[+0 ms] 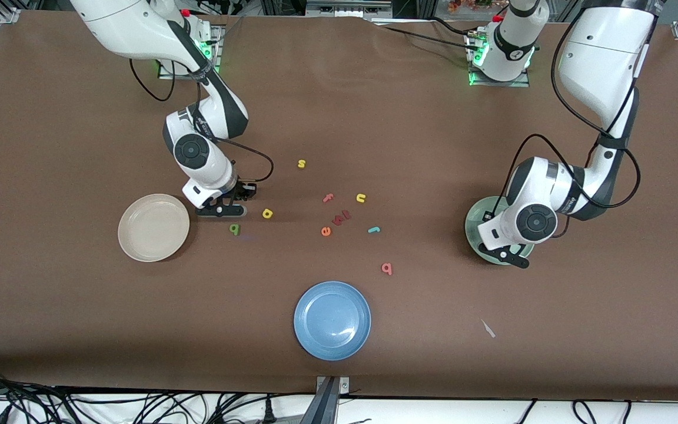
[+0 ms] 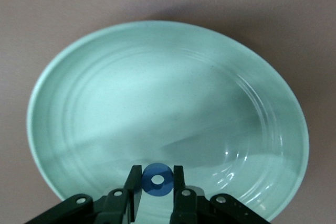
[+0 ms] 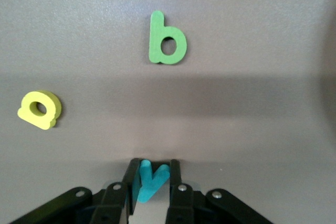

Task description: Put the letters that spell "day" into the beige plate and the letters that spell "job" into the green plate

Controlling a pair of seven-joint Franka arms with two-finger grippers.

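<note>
My right gripper [image 3: 153, 169] is shut on the teal "y" [image 3: 152, 182], low over the table beside the beige plate [image 1: 153, 227]. In the front view this gripper [image 1: 221, 209] hides the "y". The dark green "b" [image 3: 167, 40] [image 1: 234, 228] and the yellow "a" [image 3: 40, 109] [image 1: 267, 213] lie flat close by. Over the green plate [image 2: 157, 93] [image 1: 473, 219], my left gripper [image 2: 157, 174] [image 1: 508, 255] is shut on the blue ring "o" [image 2: 157, 180]. The teal "j" [image 1: 374, 229] and the pink "b" [image 1: 386, 268] lie mid-table.
A blue plate [image 1: 332, 320] sits near the front camera's edge. Loose letters lie mid-table: yellow "s" [image 1: 301, 164], pink "f" [image 1: 328, 198], yellow "u" [image 1: 361, 198], dark red letters [image 1: 344, 217], orange "e" [image 1: 325, 231]. A small white scrap [image 1: 488, 328] lies toward the left arm's end.
</note>
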